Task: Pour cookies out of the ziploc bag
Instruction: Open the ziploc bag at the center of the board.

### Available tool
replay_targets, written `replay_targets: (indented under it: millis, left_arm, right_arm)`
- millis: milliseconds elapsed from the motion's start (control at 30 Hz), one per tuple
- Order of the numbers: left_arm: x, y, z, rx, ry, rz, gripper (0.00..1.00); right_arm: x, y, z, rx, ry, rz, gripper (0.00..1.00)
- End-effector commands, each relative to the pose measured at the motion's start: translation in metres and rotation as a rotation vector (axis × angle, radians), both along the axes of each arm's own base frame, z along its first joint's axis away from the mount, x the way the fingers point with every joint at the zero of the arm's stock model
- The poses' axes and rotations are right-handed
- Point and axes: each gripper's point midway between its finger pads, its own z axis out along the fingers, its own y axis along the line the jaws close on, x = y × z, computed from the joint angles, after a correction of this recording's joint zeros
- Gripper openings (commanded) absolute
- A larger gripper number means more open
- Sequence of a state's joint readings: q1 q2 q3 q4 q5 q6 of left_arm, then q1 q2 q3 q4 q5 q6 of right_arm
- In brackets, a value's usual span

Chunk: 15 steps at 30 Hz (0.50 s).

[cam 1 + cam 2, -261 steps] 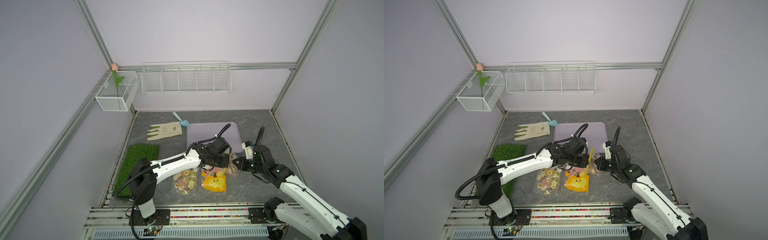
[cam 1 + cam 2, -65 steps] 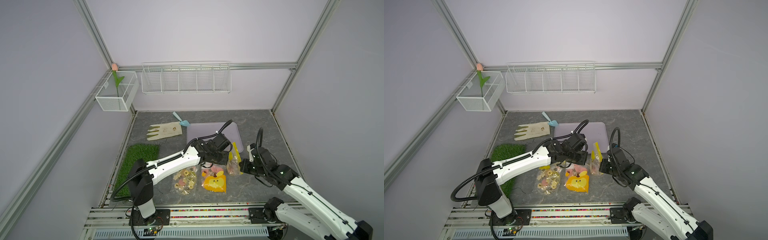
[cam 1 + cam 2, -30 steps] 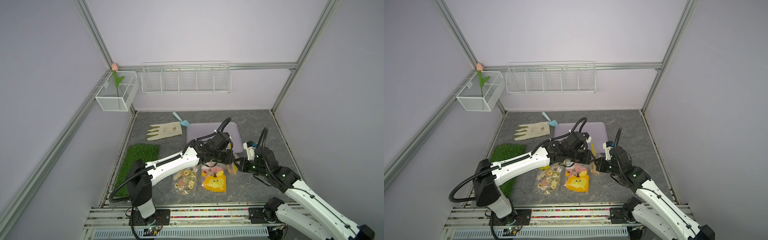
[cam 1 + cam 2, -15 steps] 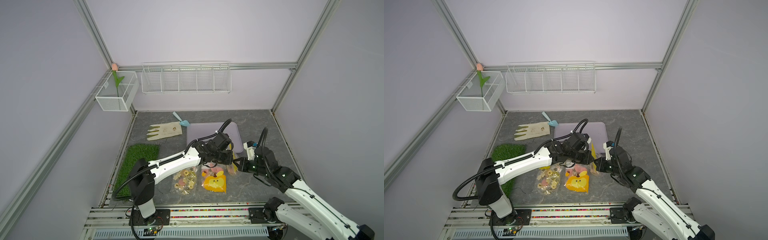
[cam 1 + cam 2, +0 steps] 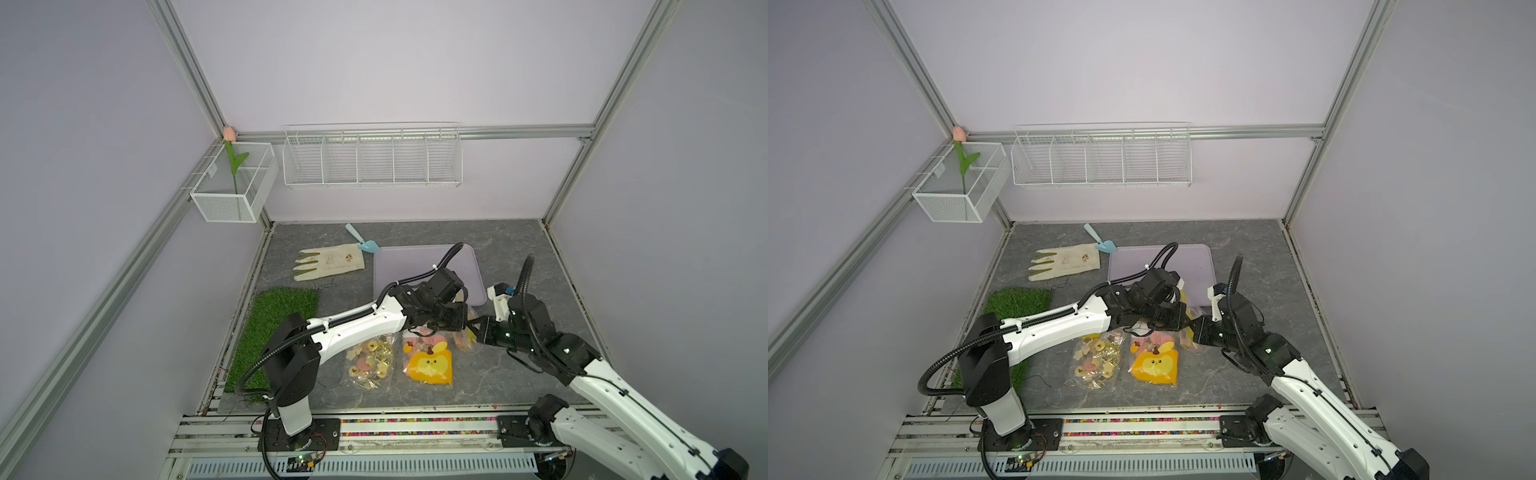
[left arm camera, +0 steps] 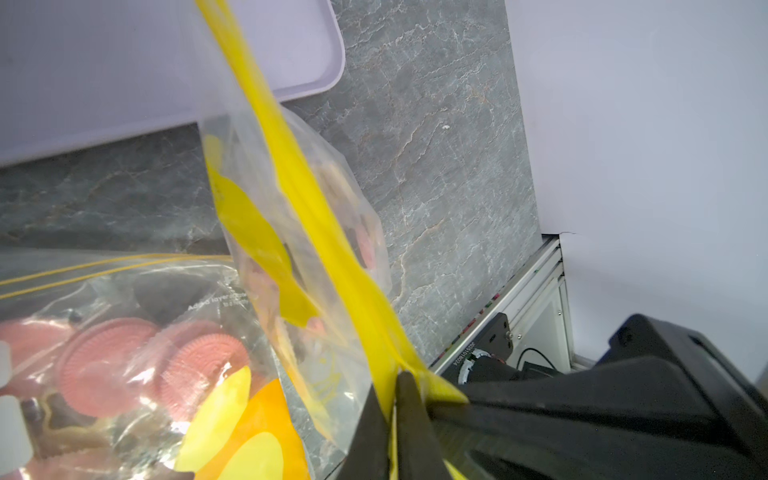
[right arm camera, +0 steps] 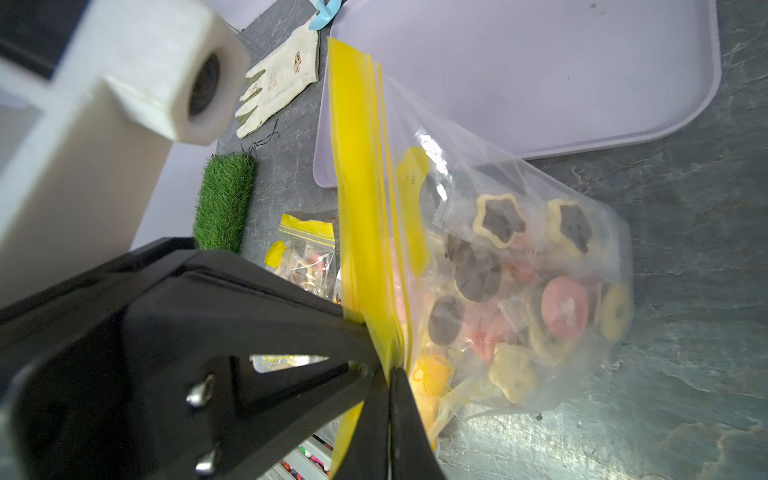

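Yellow-topped clear ziploc bag, pink cookies

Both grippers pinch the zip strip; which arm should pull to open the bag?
Right, likely. Both hold the strip, but the right gripper has open table on its side; the left gripper is hemmed by the tray and other bags.

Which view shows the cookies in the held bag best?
Right wrist: the cookies show sharp through the clear bag. Left wrist blurs them behind the yellow zip strip. In both top views they are only a tiny, half-hidden patch.
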<state>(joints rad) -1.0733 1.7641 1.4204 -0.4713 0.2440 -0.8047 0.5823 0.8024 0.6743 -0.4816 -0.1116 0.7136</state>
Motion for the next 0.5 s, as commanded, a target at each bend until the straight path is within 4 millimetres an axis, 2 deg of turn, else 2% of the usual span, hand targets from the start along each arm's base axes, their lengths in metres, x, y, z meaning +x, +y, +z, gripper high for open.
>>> replay_targets:
  millis: [0,133,467]
  left_arm:
    - [0.001,-0.001,-0.007,-0.010,0.028,0.021,0.07]
    - [0.002,-0.001,-0.007,-0.012,0.033,0.025,0.00]
    - [0.005,0.009,-0.009,0.020,0.005,0.053,0.00]
  right_arm:
    - [0.000,0.003,0.005,0.017,-0.033,0.017,0.06]
    - [0.000,0.002,0.003,0.009,-0.030,0.012,0.06]
    - [0.001,-0.004,-0.005,-0.031,-0.012,-0.016,0.06]
